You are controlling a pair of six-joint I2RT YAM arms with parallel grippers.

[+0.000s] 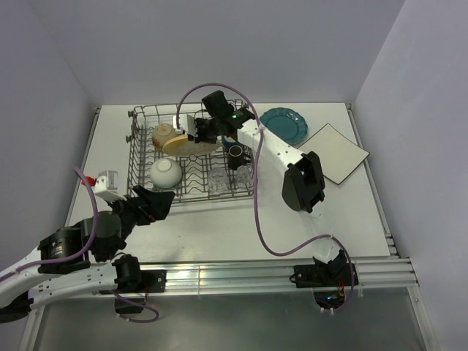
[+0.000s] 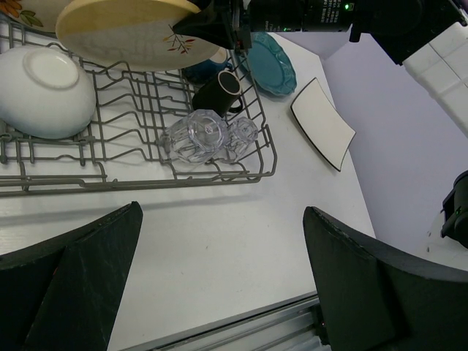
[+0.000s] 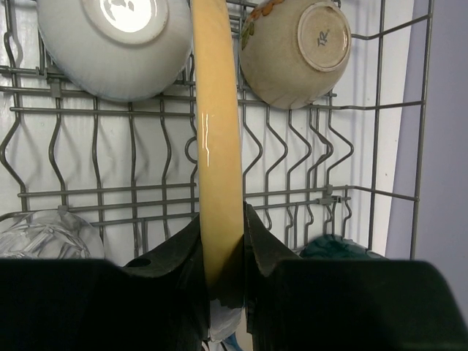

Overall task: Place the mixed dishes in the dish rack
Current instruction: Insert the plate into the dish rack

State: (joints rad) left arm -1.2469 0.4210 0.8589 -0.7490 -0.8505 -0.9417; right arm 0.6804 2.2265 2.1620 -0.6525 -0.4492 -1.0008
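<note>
Pinched yellow plate (image 3: 217, 131) edge-on in right hand (image 3: 219, 241) over rack (image 1: 134, 155), upper centre; not released. Held left hand (image 2: 221, 219) wide open, empty, lower left. Already racked: two bowls (image 1: 166, 172), glasses (image 2: 197, 135), mug (image 2: 217, 91). Left on tabletop (image 1: 219, 227): teal plate (image 1: 284, 126), square plate (image 1: 335, 152).

A white table (image 1: 219, 227) stands inside a booth of pale lavender walls (image 1: 219, 44) (three sides visible from above), with a ribbed aluminium rail (image 1: 234, 276) running along its near edge.
</note>
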